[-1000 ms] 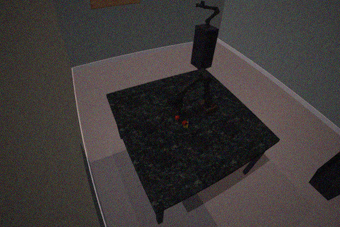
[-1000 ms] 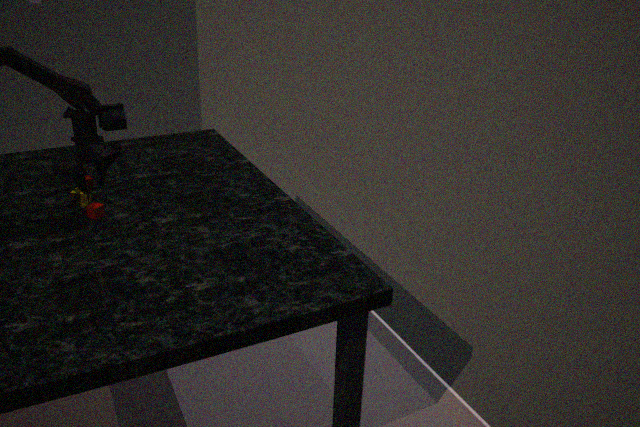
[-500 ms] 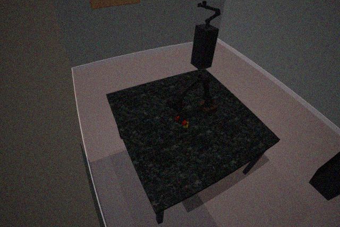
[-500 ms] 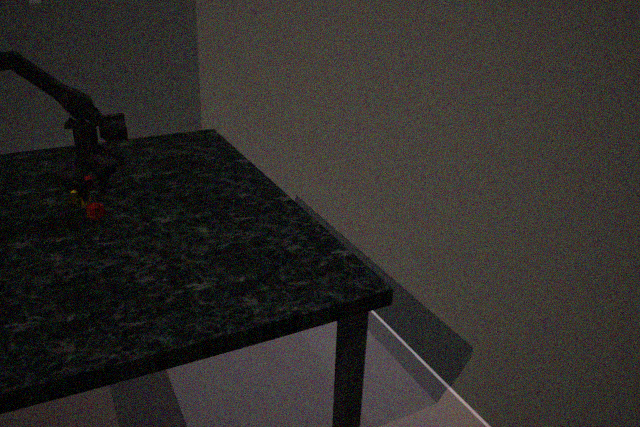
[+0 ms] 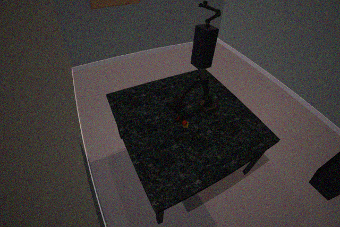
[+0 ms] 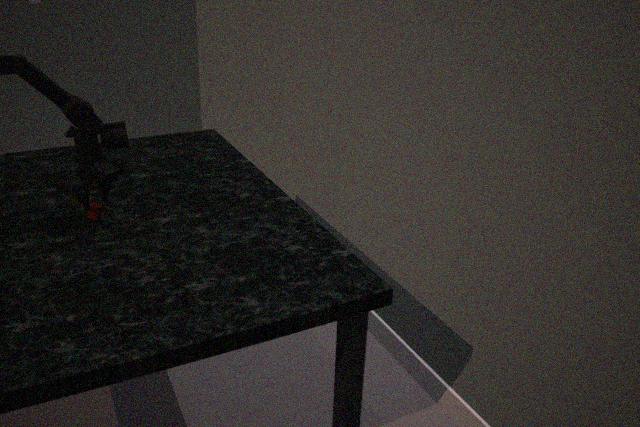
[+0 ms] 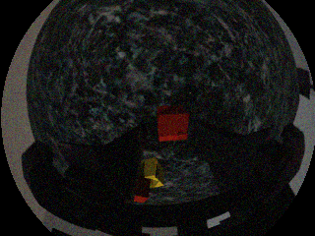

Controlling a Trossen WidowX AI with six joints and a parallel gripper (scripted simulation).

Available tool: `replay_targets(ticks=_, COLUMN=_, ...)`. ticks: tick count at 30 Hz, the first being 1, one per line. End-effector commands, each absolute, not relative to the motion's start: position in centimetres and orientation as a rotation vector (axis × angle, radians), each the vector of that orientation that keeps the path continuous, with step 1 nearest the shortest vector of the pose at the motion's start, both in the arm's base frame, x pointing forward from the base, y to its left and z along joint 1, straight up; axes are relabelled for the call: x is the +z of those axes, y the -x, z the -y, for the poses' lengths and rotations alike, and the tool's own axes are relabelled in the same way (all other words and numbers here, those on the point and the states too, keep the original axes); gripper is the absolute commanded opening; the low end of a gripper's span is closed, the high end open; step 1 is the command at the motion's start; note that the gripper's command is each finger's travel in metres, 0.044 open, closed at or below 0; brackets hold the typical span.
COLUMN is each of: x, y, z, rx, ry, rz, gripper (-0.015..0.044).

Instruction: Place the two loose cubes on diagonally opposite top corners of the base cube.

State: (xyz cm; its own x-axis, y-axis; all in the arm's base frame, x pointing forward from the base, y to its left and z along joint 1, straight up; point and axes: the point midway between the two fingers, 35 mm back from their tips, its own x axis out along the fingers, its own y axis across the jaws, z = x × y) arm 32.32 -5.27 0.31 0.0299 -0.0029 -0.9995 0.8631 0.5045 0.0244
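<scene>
The yellow base cube (image 5: 187, 126) (image 7: 151, 168) stands on the dark speckled table (image 5: 175, 158) (image 6: 206, 257). One red cube (image 5: 184, 122) (image 7: 141, 199) sits on top of it, over one side in the wrist view; its exact corner and level are too dim to tell. The other red cube (image 5: 177, 118) (image 6: 94, 211) (image 7: 172, 126) lies on the table beside the base, apart from it. My gripper (image 6: 95, 204) (image 7: 169, 125) is open and points down at this loose cube, with one finger on each side. Whether the fingertips touch it cannot be seen.
The arm (image 5: 189, 90) (image 6: 49, 89) reaches in from the table's far side. A dark box-shaped pedestal (image 5: 204, 45) bearing another arm (image 5: 214, 15) stands beyond the far corner. The stacked cubes are close to one finger in the wrist view. The picture is dark and grainy.
</scene>
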Motion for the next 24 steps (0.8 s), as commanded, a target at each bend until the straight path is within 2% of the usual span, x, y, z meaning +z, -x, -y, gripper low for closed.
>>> replay_targets(ticks=1, x=-0.7, y=-32.0, z=5.2, rx=-0.807, ry=-0.818, rz=-1.395, gripper=0.0265)
replay_targets(ticks=4, x=-1.0, y=-32.0, z=5.2, rx=-0.807, ry=-0.818, rz=-1.396, gripper=0.0265)
replay_targets(ticks=10, x=-1.0, y=-32.0, z=5.2, rx=-0.807, ry=-0.818, rz=-1.396, gripper=0.0107)
replay_targets(ticks=24, x=1.9, y=-32.4, z=5.3, rx=-0.807, ry=-0.818, rz=-1.395, gripper=0.0105)
